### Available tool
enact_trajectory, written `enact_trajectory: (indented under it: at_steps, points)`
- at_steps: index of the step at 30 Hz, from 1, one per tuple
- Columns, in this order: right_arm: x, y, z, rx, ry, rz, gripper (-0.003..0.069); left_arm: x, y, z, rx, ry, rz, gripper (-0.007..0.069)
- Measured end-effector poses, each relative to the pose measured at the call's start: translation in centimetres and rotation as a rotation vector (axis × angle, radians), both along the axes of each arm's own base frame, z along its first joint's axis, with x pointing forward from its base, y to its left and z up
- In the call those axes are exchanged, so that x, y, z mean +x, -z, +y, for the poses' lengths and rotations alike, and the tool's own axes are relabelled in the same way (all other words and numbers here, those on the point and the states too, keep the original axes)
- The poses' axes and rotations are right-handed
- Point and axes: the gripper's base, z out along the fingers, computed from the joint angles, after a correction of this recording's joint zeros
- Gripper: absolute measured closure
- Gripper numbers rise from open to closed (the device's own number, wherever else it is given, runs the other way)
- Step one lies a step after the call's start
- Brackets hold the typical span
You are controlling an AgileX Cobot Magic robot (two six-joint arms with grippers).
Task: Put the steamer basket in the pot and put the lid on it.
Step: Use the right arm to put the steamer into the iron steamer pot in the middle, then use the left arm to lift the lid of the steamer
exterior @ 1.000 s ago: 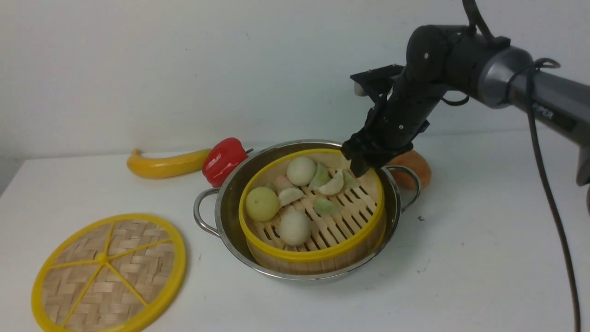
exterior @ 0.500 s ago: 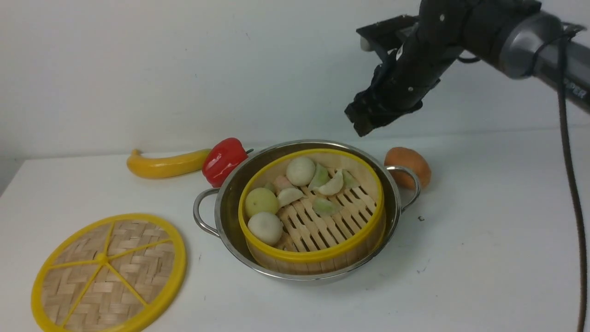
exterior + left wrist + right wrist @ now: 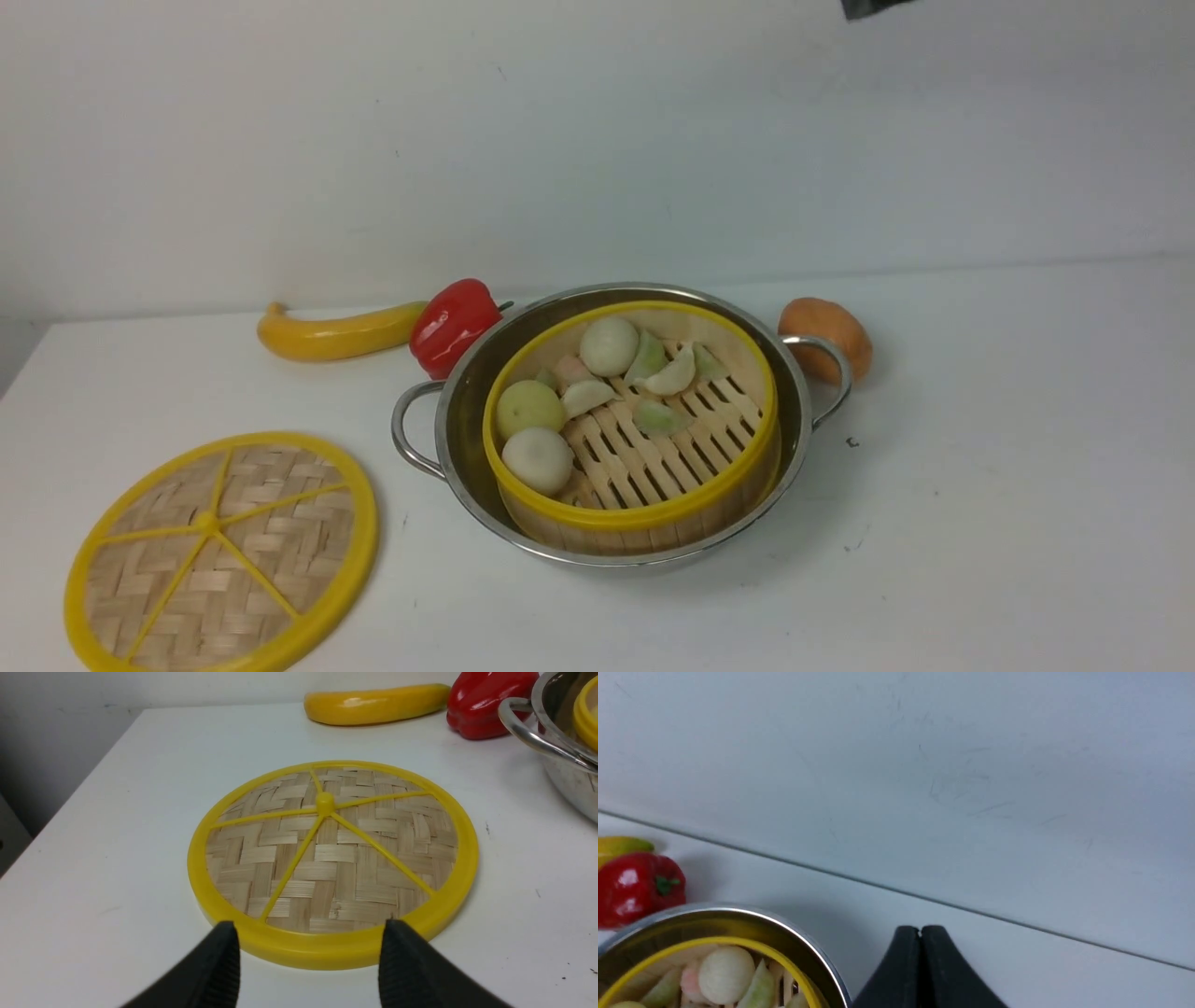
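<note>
The steamer basket (image 3: 653, 457) sits inside the pot (image 3: 464, 420); the lid (image 3: 221, 551) lies flat, apart, at left.

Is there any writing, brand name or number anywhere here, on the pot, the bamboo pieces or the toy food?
None. No word, number or logo can be read in any view: the pot, the steamer basket, the lid, the red pepper and the white table all show plain, unmarked surfaces.
</note>
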Motion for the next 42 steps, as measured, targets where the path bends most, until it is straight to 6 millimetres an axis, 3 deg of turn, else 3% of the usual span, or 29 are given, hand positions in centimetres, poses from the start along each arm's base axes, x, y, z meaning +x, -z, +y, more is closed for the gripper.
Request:
enact_trajectory:
  at_steps: [2,8,11,18,23,28,31,35,36,37,38,40,42]
  points:
    - [-2.3,-3.0,-0.6,0.055,-0.013,-0.054,0.0693,0.0,0.0,0.0,0.0,0.0,0.0,0.0246]
    - [-7.9,-8.6,-1.1,0.239,-0.125,-0.13,0.0693,0.0,0.0,0.0,0.0,0.0,0.0,0.0246]
    - [-12.7,-11.8,-1.9,0.322,-0.236,-0.186,0.0693,0.0,0.0,0.0,0.0,0.0,0.0,0.0246]
    - [-21.1,-13.5,-4.3,0.359,-0.33,-0.209,0.0692,0.0,0.0,0.0,0.0,0.0,0.0,0.0246]
    - [-24.5,-13.5,-5.5,0.364,-0.345,-0.218,0.069,0.0,0.0,0.0,0.0,0.0,0.0,0.0246]
    - [-26.1,-13.9,-6.2,0.351,-0.356,-0.253,0.0689,0.0,0.0,0.0,0.0,0.0,0.0,0.0246]
    - [-26.0,-13.5,-6.4,0.261,-0.373,-0.283,0.0688,0.0,0.0,0.0,0.0,0.0,0.0,0.0246]
    - [-25.5,-10.3,-7.2,0.185,-0.34,-0.286,0.0685,0.0,0.0,0.0,0.0,0.0,0.0,0.0246]
    - [-26.0,-10.3,-7.4,0.191,-0.337,-0.3,0.0685,0.0,0.0,0.0,0.0,0.0,0.0,0.0246]
    - [-26.3,-8.2,-8.1,0.231,-0.289,-0.346,0.0683,0.0,0.0,0.0,0.0,0.0,0.0,0.0246]
    - [-27.1,-7.8,-8.6,0.254,-0.268,-0.393,0.0683,0.0,0.0,0.0,0.0,0.0,0.0,0.0246]
    - [-28.3,-4.5,-9.7,0.284,-0.196,-0.444,0.0683,0.0,0.0,0.0,0.0,0.0,0.0,0.0246]
    - [-29.3,0.1,-10.8,0.276,-0.12,-0.462,0.0681,0.0,0.0,0.0,0.0,0.0,0.0,0.0246]
